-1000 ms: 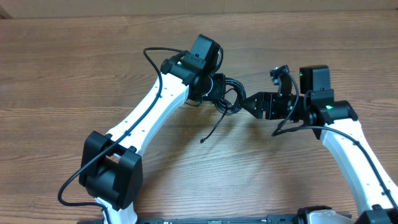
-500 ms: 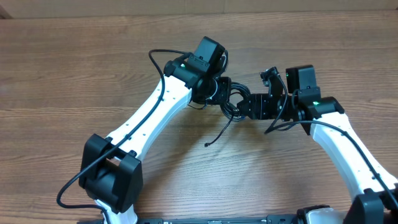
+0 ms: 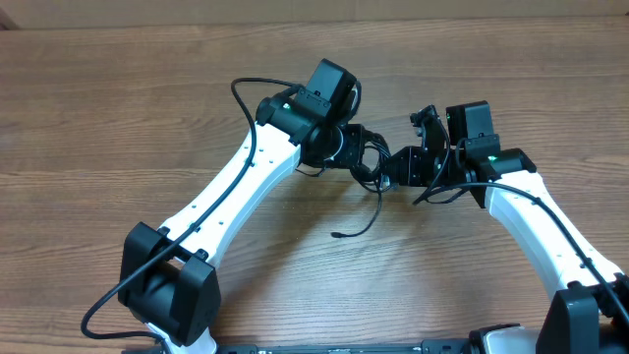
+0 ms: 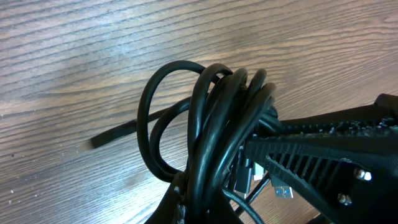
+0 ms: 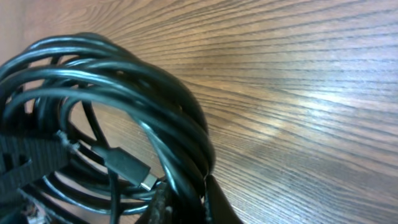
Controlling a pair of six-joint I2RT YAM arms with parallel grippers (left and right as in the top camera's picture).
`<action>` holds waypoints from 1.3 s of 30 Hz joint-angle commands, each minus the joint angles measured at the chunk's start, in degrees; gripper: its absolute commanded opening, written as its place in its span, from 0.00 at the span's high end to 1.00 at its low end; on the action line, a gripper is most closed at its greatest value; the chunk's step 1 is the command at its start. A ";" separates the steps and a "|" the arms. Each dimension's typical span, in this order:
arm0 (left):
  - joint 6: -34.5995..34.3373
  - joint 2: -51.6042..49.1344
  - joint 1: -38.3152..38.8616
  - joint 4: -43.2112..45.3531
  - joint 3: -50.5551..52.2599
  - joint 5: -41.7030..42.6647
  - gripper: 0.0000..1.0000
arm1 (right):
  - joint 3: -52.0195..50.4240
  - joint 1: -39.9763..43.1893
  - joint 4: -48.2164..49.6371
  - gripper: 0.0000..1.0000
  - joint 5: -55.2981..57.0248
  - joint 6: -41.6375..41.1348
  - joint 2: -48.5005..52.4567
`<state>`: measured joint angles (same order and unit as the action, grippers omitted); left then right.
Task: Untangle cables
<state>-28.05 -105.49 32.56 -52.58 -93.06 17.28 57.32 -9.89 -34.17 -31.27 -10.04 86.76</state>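
Closest to the right wrist lens, the glossy black round cables (image 5: 130,87) coil tightly at frame left, with a silver-tipped plug (image 5: 134,169) hanging inside the loop. Overhead, the right gripper (image 3: 393,169) and left gripper (image 3: 354,149) meet mid-frame, each with narrow jaws pinched on the bundle. I judge the arms should part slowly and draw out one strand, since hauling the whole springy coil would likely cinch it. A loose tail (image 3: 359,224) droops to the matte, grained wooden table (image 3: 118,108) beyond.

Left gripper (image 3: 361,157) and right gripper (image 3: 394,167) meet, jaws clamping cables (image 4: 211,124).
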 commanded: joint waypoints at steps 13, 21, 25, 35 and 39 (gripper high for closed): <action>0.13 3.30 -0.26 -6.45 -0.87 -16.48 0.96 | 1.25 0.17 -4.26 0.96 19.78 -4.26 0.61; -1.86 3.30 -0.28 -10.69 -0.87 -23.91 0.96 | 1.25 0.22 -5.33 0.96 32.26 -11.91 0.61; -4.39 3.30 -0.35 -12.44 -0.87 -28.04 0.96 | 1.25 0.28 -5.79 0.96 35.26 -14.80 0.61; -13.00 3.30 -0.98 -16.17 -0.87 -33.59 0.96 | 1.25 0.31 -6.47 0.96 40.72 -21.92 0.59; -15.89 3.30 -2.34 -18.80 -0.87 -34.64 0.96 | 1.27 0.33 -6.82 0.96 42.40 -21.90 0.59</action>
<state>-40.71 -105.47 35.38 -64.75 -93.78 0.84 59.09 -13.69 -39.59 -16.27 -30.22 86.74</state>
